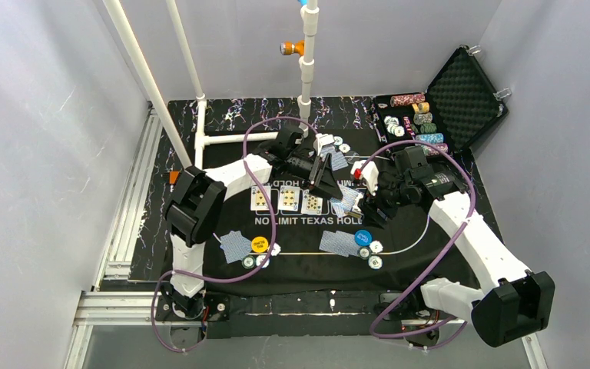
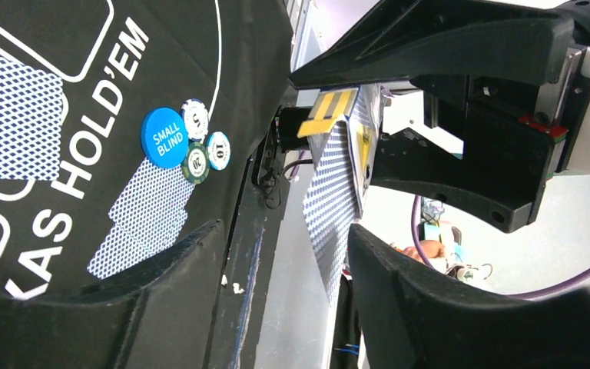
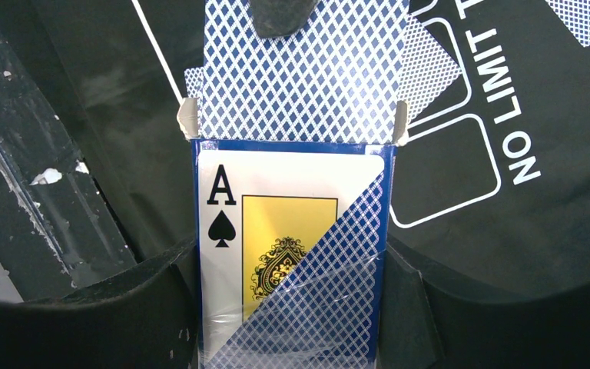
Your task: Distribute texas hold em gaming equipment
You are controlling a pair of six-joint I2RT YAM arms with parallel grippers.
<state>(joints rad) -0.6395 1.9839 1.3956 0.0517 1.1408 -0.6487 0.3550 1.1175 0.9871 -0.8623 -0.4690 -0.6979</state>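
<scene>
Playing card (image 2: pixel 330 207) pokes from the card box (image 3: pixel 276 200) above the middle of the mat (image 1: pixel 307 257). The left gripper (image 2: pixel 284 231) straddles it, jaws apart; the right gripper (image 3: pixel 292 269) clamps the box. Pinching off-centre could drag several cards out or twist the box loose.

We look down on a desk (image 1: pixel 223 115) topped in black marbling, carrying a black mat (image 1: pixel 307 273) lettered NO LIMIT TEXAS HOLD'EM. Just beyond that lettering, three face-up cards (image 1: pixel 286 198) lie in a row. On the near side of the lettering, to its left, we see the left face-down cards (image 1: pixel 236 246) touching a yellow button disc (image 1: pixel 259 244), with the left chips (image 1: pixel 255 261) beside it. To its right lie the right face-down cards (image 1: pixel 338 243), a blue button disc (image 1: pixel 363 237) and the right chips (image 1: pixel 370 254). Far beyond the lettering's right end, an open black case (image 1: pixel 461 100) rests.
</scene>
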